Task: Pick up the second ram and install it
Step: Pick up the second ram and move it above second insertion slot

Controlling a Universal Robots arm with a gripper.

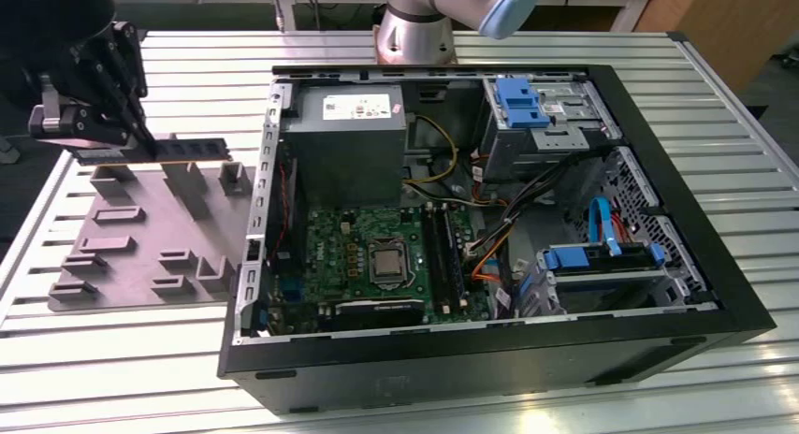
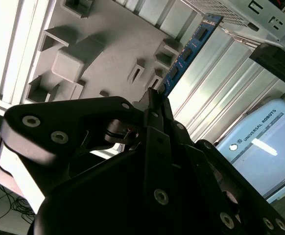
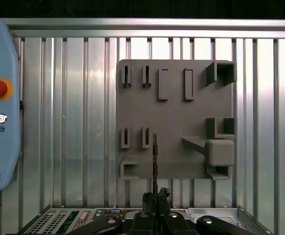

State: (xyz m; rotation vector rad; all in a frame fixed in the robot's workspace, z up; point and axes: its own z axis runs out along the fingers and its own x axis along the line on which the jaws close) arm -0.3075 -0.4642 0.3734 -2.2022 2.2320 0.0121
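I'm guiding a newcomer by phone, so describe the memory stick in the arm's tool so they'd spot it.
Beside the open computer case, on the exterior view's left, lies a grey tray. Above it the black tool holds the long, thin memory stick. Unlike the plain grey tray, it is blue with a row of dark chips.

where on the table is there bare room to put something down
Bare slats of the table lie between the grey fixture plate and the near edge, and along the exterior view's right of the computer case. Crowded: the plate's raised holders, with the claw holding the second ram over its far edge.
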